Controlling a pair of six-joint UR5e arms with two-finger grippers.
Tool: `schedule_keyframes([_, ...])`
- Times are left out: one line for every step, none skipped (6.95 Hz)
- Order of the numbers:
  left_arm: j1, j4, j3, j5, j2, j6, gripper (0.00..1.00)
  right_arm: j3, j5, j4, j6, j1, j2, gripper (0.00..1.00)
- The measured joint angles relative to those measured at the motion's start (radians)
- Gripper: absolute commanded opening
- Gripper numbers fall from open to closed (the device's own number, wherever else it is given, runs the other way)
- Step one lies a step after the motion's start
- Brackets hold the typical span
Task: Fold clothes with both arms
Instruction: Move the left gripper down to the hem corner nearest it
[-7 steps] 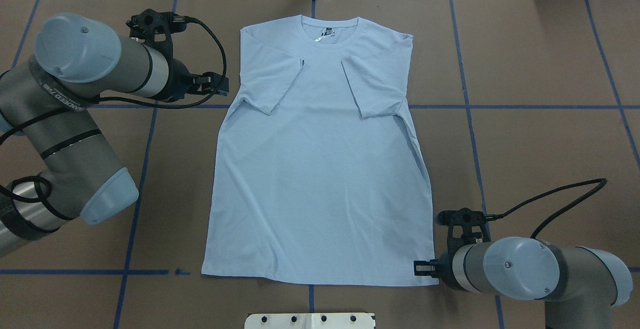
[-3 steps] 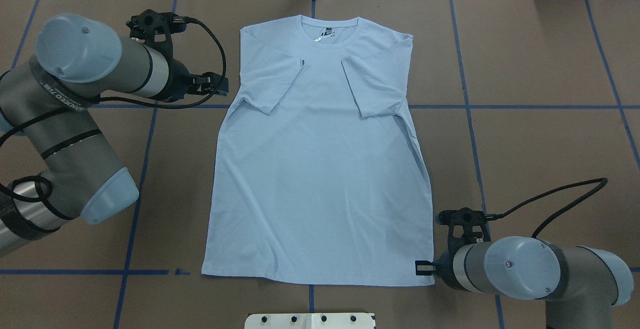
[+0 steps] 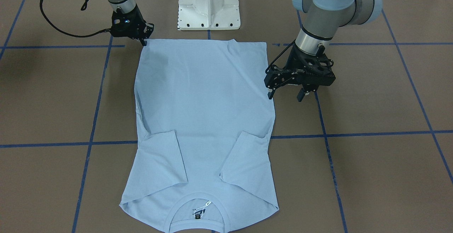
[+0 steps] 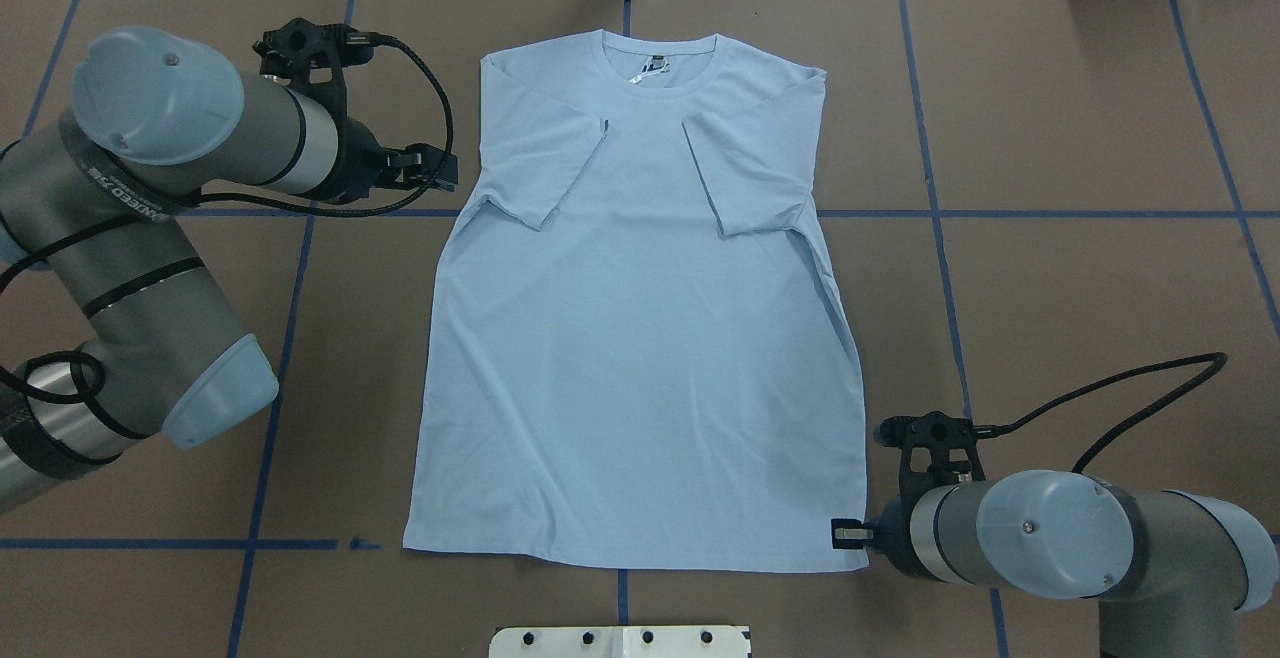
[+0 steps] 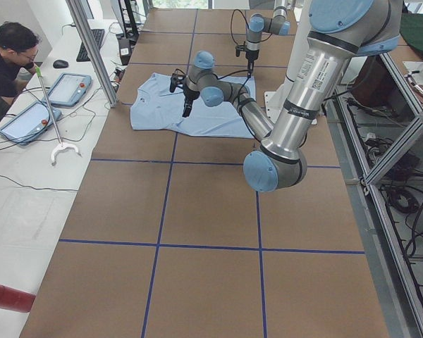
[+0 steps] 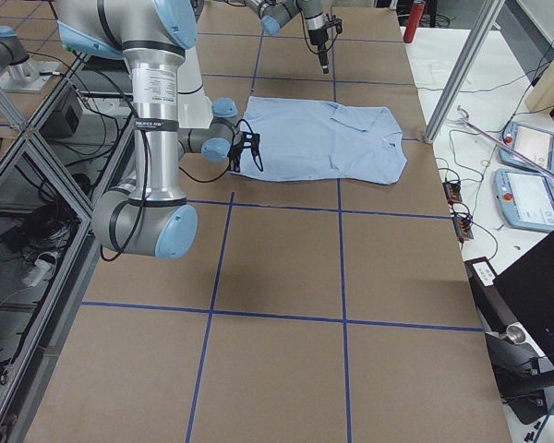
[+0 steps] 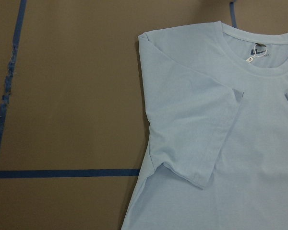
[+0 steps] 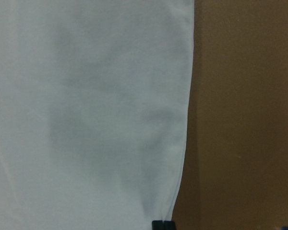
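Observation:
The pale light-blue T-shirt lies flat on the brown table with both sleeves folded in and the neck at the far side; the print is hidden. My left gripper hovers just left of the folded left sleeve, open and empty, its two fingers spread in the front-facing view. My right gripper is low at the shirt's near right hem corner. The right wrist view shows a black fingertip on the hem edge, and the gripper looks shut on that corner.
The white pedestal base stands at the near table edge, just behind the hem. Blue tape lines cross the brown table. An operator sits at a side table with tablets, beyond the neck end.
The right gripper's fingers have drawn together at the hem corner, and the corner has pulled in slightly. The right arm has shifted a little to the right. The left arm is still.

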Motion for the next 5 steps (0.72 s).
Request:
schedule_keyframes([0.0,0.001,-0.006,-0.004,0.002,-0.012,1.0,0.01,0.004,0.0,0.0,0.001,-0.001,0.0])
schedule_keyframes([0.004,0.002,-0.019,-0.019,0.011,-0.043,1.0,0.016,0.005,0.001,0.0,0.001,-0.001,0.0])
schedule_keyframes([0.021,0.003,-0.042,-0.039,0.031,-0.107,1.0,0.019,0.005,0.001,0.0,0.002,-0.004,0.0])
schedule_keyframes([0.064,0.003,-0.09,-0.047,0.082,-0.204,1.0,0.025,0.005,0.001,0.0,0.002,-0.009,0.0])
schedule_keyframes([0.138,0.004,-0.155,-0.025,0.157,-0.304,1.0,0.032,0.003,0.001,0.0,0.004,-0.013,0.0])
